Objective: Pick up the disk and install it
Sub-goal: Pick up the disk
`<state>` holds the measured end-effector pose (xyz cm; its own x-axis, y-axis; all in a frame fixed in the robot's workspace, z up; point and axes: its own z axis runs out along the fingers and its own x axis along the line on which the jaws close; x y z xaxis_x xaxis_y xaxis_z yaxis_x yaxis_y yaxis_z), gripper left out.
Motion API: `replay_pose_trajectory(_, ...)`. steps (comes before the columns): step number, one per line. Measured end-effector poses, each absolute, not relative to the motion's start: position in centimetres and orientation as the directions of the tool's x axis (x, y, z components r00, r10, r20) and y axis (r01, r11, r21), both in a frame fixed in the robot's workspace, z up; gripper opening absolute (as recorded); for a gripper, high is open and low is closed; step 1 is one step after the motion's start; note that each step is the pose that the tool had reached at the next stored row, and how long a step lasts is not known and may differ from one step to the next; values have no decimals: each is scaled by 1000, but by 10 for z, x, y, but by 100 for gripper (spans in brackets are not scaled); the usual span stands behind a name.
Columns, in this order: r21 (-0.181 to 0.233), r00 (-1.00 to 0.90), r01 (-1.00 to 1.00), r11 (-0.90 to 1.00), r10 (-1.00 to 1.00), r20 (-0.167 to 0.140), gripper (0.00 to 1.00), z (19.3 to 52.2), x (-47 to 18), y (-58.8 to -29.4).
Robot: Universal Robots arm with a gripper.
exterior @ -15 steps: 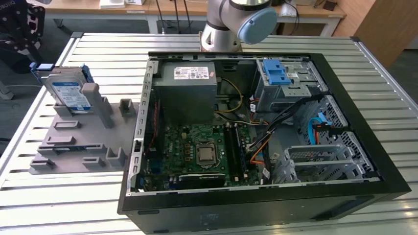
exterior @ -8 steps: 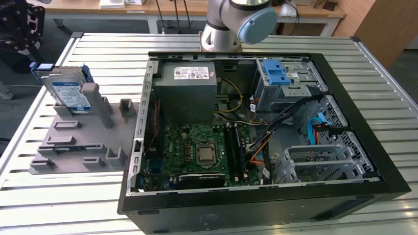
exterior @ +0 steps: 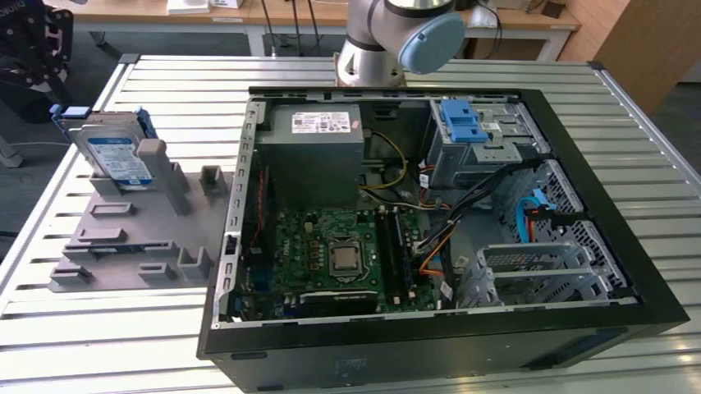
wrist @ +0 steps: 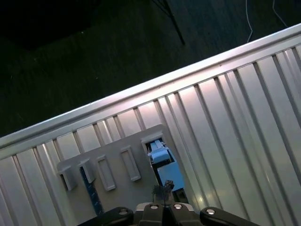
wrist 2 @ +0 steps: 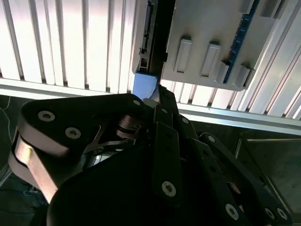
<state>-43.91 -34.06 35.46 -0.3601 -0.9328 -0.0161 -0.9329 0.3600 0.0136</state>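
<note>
Noted end effector (wrist 2: 159,95) close over blue-framed disk (exterior: 118,158), upright in grey holder (exterior: 131,238) on counter (exterior: 164,90) beside open computer case (exterior: 438,341); apart or together: cannot tell

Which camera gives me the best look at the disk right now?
The exterior view: the disk stands upright in the grey holder, labelled face showing. The second wrist view catches it edge-on; the first wrist view sees its blue-framed edge end-on.
</note>
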Motion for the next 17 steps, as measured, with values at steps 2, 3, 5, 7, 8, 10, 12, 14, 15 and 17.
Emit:
replay_pose_trajectory(2,14,-326,-945,326,-945,-16,11,354,-439,-341)
replay_pose_trajectory(3,14,-308,-951,308,-951,-16,11,354,-439,-341)
replay_pose_trajectory(5,12,-276,-961,276,-961,-16,11,353,-439,-341)
replay_pose_trajectory(7,8,-257,-966,257,-966,-18,11,353,-439,-341)
replay_pose_trajectory(8,5,-253,-968,253,-967,-19,11,352,-439,-341)
replay_pose_trajectory(10,0,-248,-969,248,-969,-20,17,351,-439,-341)
replay_pose_trajectory(12,-2,-240,-971,240,-970,-20,23,349,-439,-341)
replay_pose_trajectory(14,-2,-212,-977,212,-977,-20,29,348,-439,-341)
replay_pose_trajectory(15,-2,-194,-981,195,-981,-20,35,347,-439,-341)
replay_pose_trajectory(17,-2,-159,-987,159,-987,-20,41,346,-439,-340)
